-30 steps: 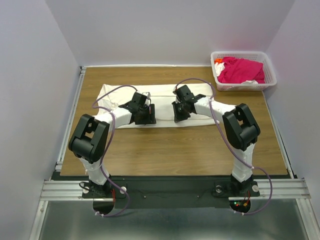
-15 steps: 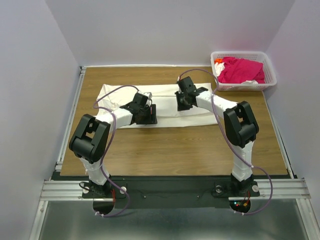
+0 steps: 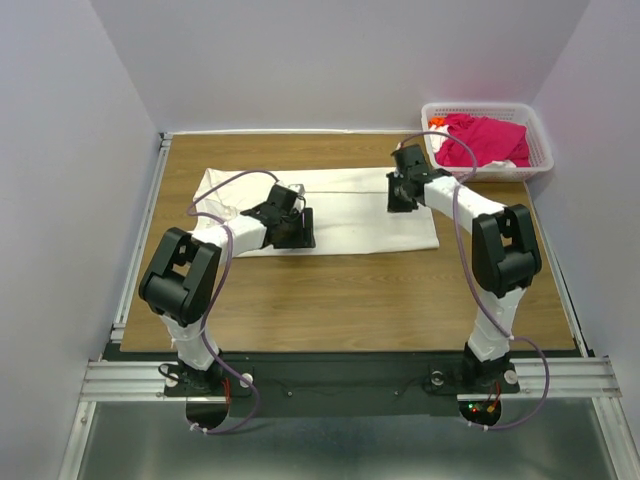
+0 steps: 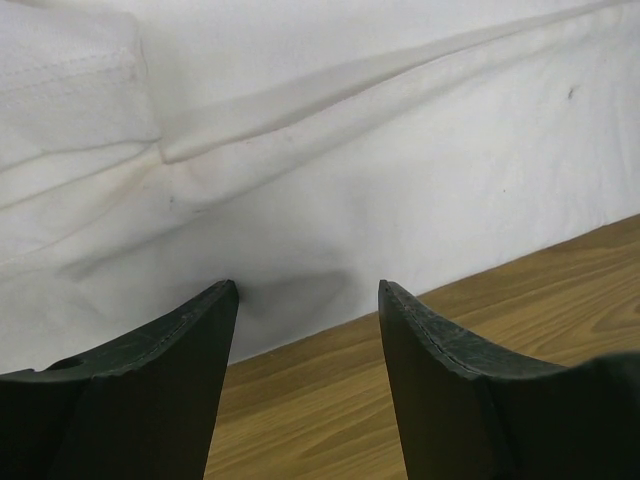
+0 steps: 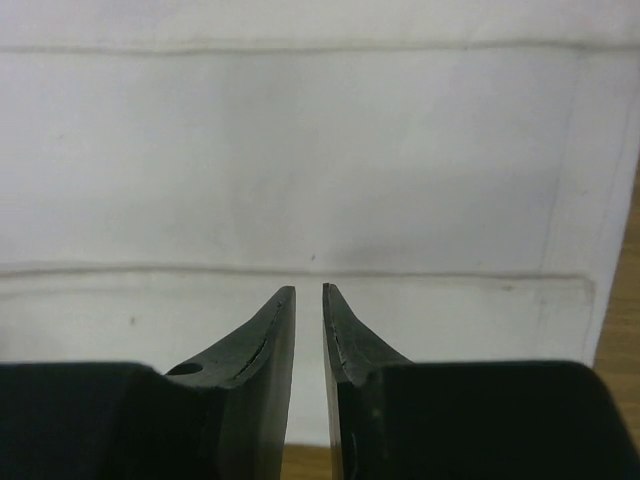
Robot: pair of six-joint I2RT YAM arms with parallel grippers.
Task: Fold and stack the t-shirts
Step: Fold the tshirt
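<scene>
Over the off-white t-shirt (image 3: 340, 215), left jaws gape wide — right jaws at a narrow slit.

Basket (image 3: 480, 173) crowds far-right corner by right arm (image 3: 465, 200); table (image 3: 350, 300) open nearside of off-white t-shirt (image 3: 350, 215).

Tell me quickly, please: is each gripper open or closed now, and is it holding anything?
Left gripper: open, empty, over the edge of the white shirt.
Right gripper: almost closed, holding nothing visible.
</scene>
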